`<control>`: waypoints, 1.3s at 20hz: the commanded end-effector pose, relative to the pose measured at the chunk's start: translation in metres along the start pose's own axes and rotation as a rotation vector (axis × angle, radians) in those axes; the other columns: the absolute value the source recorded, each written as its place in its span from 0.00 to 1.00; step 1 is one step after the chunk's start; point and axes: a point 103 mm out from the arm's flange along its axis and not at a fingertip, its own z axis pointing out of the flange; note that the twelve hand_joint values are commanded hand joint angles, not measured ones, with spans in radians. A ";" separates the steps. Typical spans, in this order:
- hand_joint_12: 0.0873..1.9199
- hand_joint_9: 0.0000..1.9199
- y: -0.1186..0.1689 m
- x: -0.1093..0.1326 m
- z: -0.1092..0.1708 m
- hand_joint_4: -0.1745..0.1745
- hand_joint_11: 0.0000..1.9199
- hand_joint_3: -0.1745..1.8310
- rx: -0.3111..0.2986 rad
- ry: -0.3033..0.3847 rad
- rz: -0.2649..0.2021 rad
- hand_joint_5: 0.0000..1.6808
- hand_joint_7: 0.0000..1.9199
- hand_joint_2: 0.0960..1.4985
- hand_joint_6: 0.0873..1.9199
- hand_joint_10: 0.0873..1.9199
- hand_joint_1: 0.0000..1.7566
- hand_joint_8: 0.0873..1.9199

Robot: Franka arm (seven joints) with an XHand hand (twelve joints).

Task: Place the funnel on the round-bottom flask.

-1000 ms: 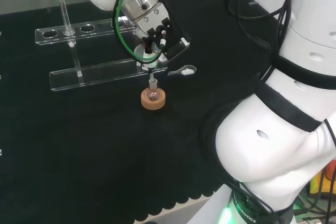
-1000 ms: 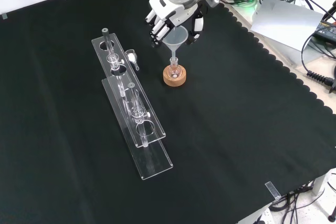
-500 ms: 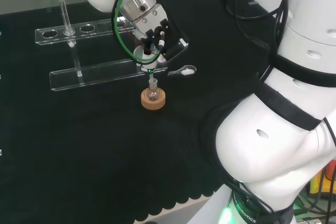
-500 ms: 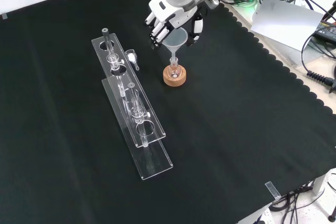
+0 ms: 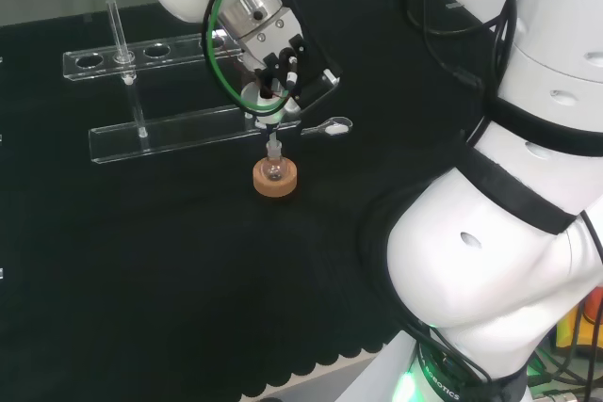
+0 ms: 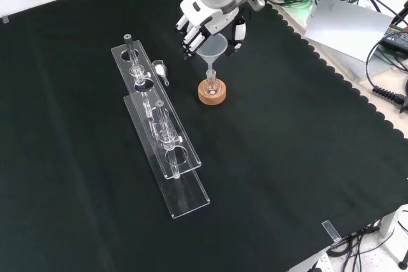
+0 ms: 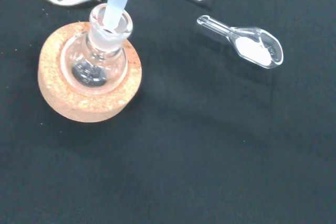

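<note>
While its stem sits in the flask (image 6: 212, 84) neck, the hand (image 6: 210, 20) — at twelve o'clock — grips the funnel (image 6: 213, 48).

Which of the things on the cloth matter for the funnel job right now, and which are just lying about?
In the job:
- funnel, held by the hand, stem in the flask's neck
- flask
- cork ring under the flask

Lying about:
- scoop with white powder
- two clear racks
- tube upright in the farther rack in the head view

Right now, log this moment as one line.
hand: shut on funnel | stem: in flask neck | flask: on cork ring
</note>
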 end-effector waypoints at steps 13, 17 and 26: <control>0.67 0.48 0.002 -0.003 0.006 0.46 0.25 0.50 0.004 0.015 -0.002 0.31 0.26 0.41 0.34 0.24 0.51 0.32; 0.67 0.48 0.004 -0.001 0.007 0.46 0.25 0.50 0.009 0.019 -0.008 0.31 0.26 0.41 0.34 0.24 0.51 0.32; 0.67 0.48 0.007 0.004 0.011 0.46 0.25 0.50 0.020 0.005 -0.007 0.31 0.26 0.41 0.34 0.24 0.51 0.32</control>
